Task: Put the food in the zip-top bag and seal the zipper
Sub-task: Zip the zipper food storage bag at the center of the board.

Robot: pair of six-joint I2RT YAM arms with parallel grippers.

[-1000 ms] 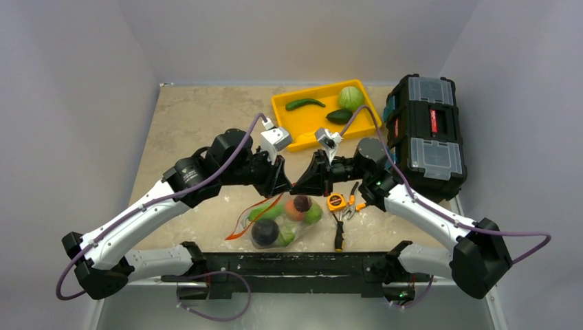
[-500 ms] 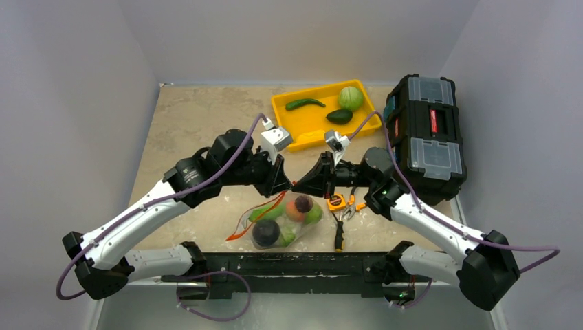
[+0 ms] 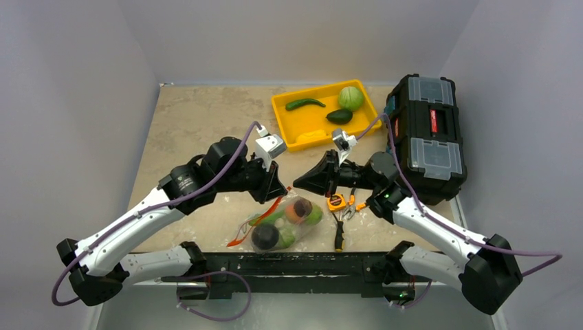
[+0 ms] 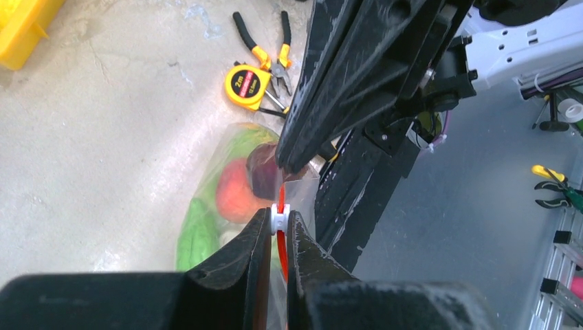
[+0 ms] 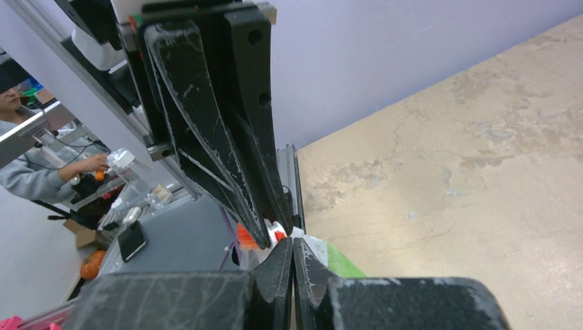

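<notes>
The zip-top bag [image 4: 206,175] lies on the table just in front of the arm bases, between the two arms, and both grippers meet over its far end. The left gripper [image 4: 279,223] has its fingers pinched on the white slider tab [image 4: 280,214]. The right gripper [image 4: 289,163] is pressed fully together just beyond it, its tip just clear of the bag's edge where the zipper [image 4: 282,198] ends; it is holding nothing. From above, the orange-red strip runs away from the right gripper towards the near left, so its long axis lies along the line I'd expect the left arm to pull. Which end is the sealed one I can't make out. Inside the bag sit a dark eggplant [image 3: 265,235], a red-orange piece [image 3: 297,210], a lime [image 3: 313,215] and another green piece [image 3: 271,215]. Well apart, at the far side, the yellow tray [image 3: 302,130] holds a green chilli [image 3: 304,104], a pale green cabbage [image 3: 350,97] and a dark avocado [image 3: 339,116]; whether these were meant for the bag too, I couldn't say
</notes>
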